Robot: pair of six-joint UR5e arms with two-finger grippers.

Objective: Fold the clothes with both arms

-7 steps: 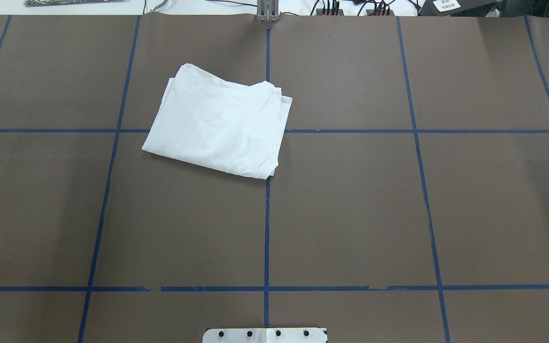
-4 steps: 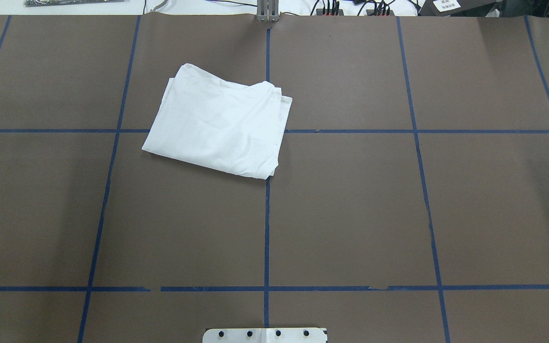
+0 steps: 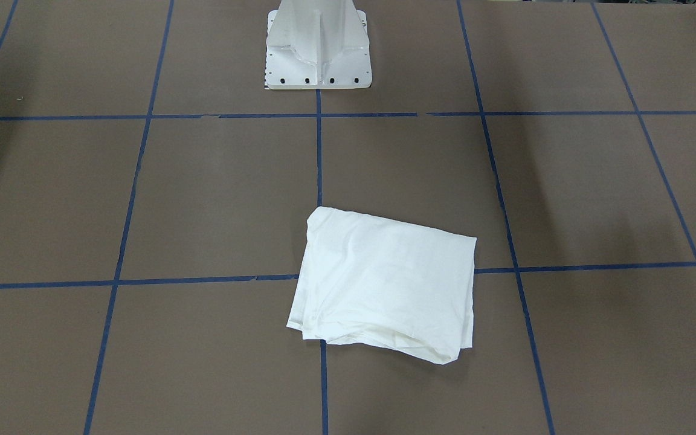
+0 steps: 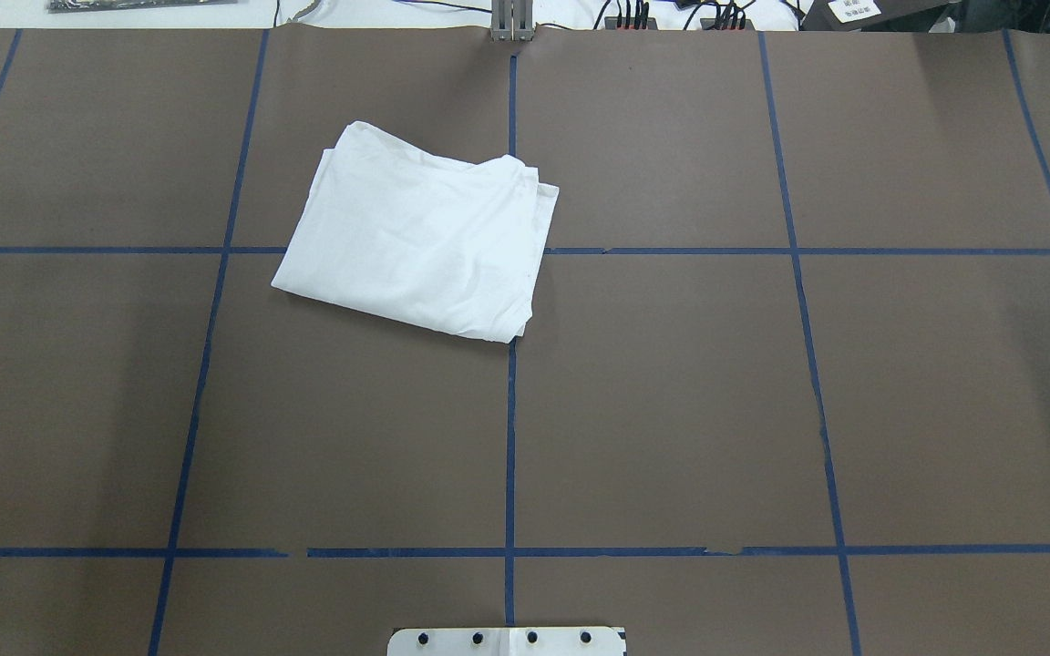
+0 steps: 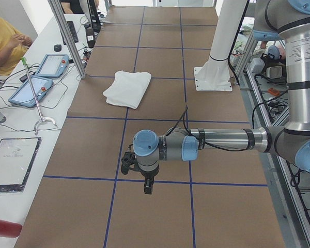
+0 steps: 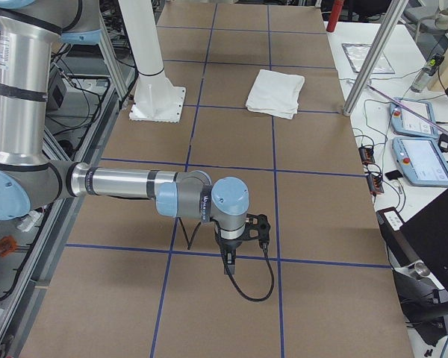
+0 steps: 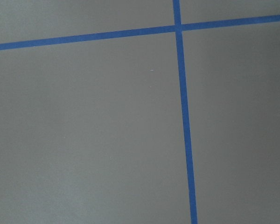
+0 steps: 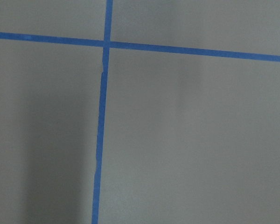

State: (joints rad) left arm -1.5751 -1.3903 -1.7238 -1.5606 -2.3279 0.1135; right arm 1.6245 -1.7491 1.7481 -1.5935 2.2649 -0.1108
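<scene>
The clothes (image 4: 416, 241) are one white garment folded into a rough rectangle, lying flat on the brown table cover left of the centre tape line. The folded bundle also shows in the front-facing view as clothes (image 3: 384, 284) and in both side views as clothes (image 5: 127, 88) and clothes (image 6: 276, 93). No printed text shows on it. My left gripper (image 5: 127, 162) hangs over bare table well away from the garment; open or shut I cannot tell. My right gripper (image 6: 260, 228) hangs far from it on the other side; its state I cannot tell. Both wrist views show only brown cover and blue tape.
The white pedestal (image 3: 318, 45) stands at the robot's edge of the table. Blue tape lines (image 4: 510, 410) divide the cover into squares. A side bench holds tablets (image 5: 41, 72) beside a seated person (image 5: 5, 41). Pendants (image 6: 414, 119) and cables lie beside the table.
</scene>
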